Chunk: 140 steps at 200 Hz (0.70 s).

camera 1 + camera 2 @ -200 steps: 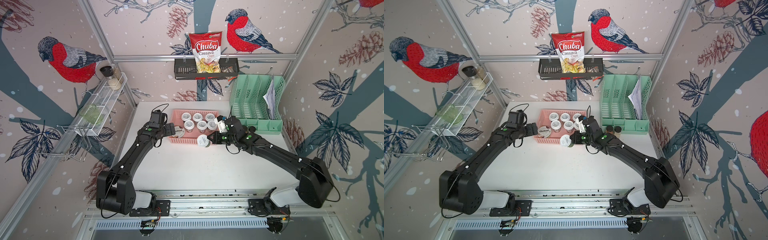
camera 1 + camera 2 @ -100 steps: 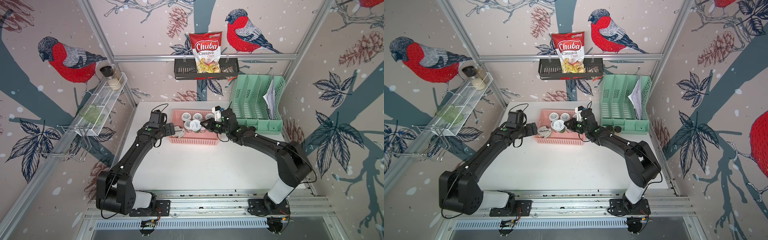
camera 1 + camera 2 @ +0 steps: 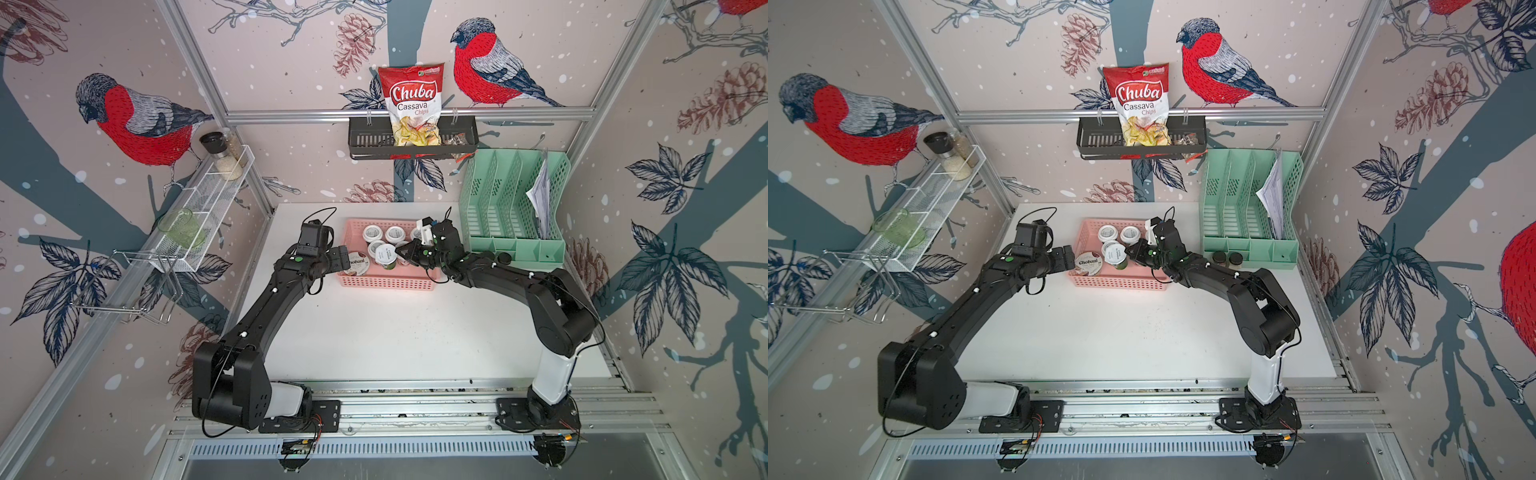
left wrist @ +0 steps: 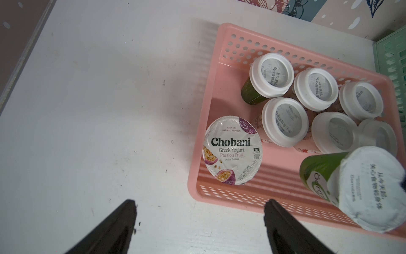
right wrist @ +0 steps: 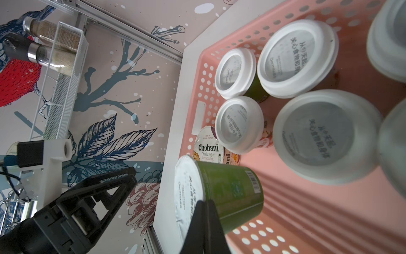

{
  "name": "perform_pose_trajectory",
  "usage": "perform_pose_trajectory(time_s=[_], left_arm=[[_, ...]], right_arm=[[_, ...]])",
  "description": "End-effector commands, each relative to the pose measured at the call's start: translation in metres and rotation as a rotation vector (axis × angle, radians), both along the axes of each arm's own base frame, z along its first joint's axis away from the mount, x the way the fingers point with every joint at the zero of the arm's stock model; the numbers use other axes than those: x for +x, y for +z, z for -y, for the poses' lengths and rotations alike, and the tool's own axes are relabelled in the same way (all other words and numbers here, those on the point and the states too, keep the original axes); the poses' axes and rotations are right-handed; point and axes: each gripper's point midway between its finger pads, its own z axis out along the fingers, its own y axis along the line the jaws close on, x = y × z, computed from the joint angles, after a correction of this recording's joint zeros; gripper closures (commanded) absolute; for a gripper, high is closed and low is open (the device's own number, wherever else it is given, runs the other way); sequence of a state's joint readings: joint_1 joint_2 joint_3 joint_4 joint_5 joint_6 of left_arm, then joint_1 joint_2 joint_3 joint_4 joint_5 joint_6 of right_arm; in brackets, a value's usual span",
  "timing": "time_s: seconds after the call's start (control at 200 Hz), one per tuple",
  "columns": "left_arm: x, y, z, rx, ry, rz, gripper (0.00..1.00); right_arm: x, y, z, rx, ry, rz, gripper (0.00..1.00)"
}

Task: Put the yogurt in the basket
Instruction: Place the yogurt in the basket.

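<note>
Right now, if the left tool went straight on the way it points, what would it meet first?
Most likely the Chobani cup, which stands just ahead of the open left tool inside the pink basket. If the tool is lower than it looks, the basket's wall comes first.

Brands and print
"Chobani Greek Yogurt Passion Fruit" on the Chobani cup [image 4: 233, 150] just ahead of the left gripper [image 4: 201, 204]; "Chuba Cassava Chips" on the red bag [image 3: 413, 104] far beyond; Chinese print on the green cup [image 5: 230, 191] in the right gripper [image 5: 203, 206].
</note>
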State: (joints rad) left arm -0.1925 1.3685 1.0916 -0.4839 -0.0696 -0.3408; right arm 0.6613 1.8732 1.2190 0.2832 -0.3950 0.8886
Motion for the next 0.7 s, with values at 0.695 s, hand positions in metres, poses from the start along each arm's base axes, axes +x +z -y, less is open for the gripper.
perform_pose_trajectory(time_s=[0.695], left_arm=[[0.000, -0.001, -0.001, 0.000, -0.006, -0.005, 0.06]], right_arm=[[0.008, -0.042, -0.002, -0.105, -0.027, -0.008, 1.00]])
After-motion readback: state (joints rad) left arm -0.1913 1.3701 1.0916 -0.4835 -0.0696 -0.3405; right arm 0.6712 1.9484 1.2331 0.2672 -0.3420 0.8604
